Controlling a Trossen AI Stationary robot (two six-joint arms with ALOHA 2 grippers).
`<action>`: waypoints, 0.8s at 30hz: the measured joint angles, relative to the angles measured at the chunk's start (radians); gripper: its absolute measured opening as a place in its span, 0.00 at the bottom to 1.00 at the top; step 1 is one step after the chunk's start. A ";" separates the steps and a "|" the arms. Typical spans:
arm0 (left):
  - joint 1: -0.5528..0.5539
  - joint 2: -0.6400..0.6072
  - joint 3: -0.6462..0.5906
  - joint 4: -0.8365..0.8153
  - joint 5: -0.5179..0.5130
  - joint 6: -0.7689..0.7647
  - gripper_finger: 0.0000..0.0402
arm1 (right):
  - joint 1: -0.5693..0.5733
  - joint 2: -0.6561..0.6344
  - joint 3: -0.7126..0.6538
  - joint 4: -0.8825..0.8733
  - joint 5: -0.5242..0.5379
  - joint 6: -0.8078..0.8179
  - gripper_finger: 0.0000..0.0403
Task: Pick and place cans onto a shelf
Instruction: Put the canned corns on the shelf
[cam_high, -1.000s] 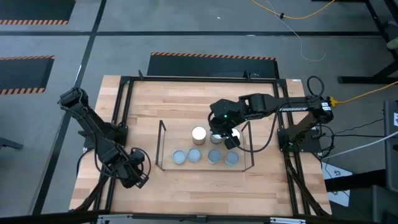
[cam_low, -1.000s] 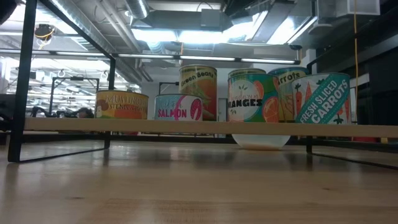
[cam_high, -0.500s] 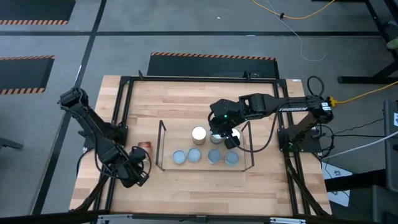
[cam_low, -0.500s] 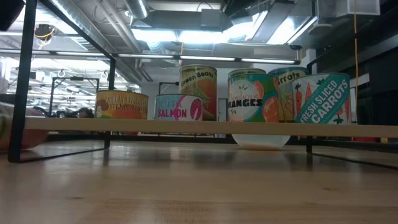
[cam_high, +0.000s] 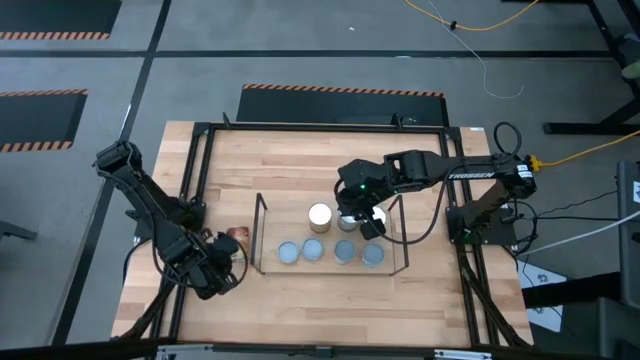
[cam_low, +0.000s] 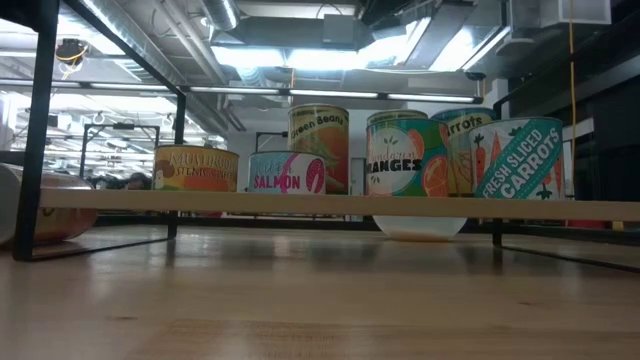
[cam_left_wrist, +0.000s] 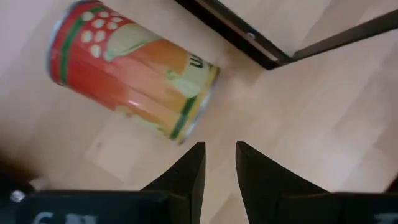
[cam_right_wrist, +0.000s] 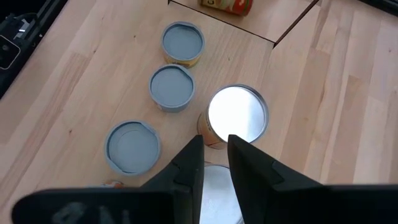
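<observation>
readably, shelf (cam_low: 330, 205) cans (cam_low: 400, 157) say salmon, oranges, carrots; both claws (cam_left_wrist: 219, 163) (cam_right_wrist: 214, 157) narrowly spread, empty.

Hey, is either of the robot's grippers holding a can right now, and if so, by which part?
Neither. The left gripper is empty, a tipped can lying ahead of it. The right gripper hovers empty above the shelf's cans.
</observation>
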 joint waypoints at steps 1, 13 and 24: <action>0.000 0.000 0.000 -0.010 -0.002 0.008 0.21 | 0.000 0.000 0.000 0.000 0.000 0.000 0.19; 0.000 0.099 -0.015 -0.024 -0.001 0.019 0.21 | 0.000 0.000 0.000 -0.001 0.000 -0.002 0.19; 0.000 0.197 -0.015 -0.050 0.001 -0.072 0.21 | 0.000 0.000 0.000 -0.001 0.000 -0.002 0.19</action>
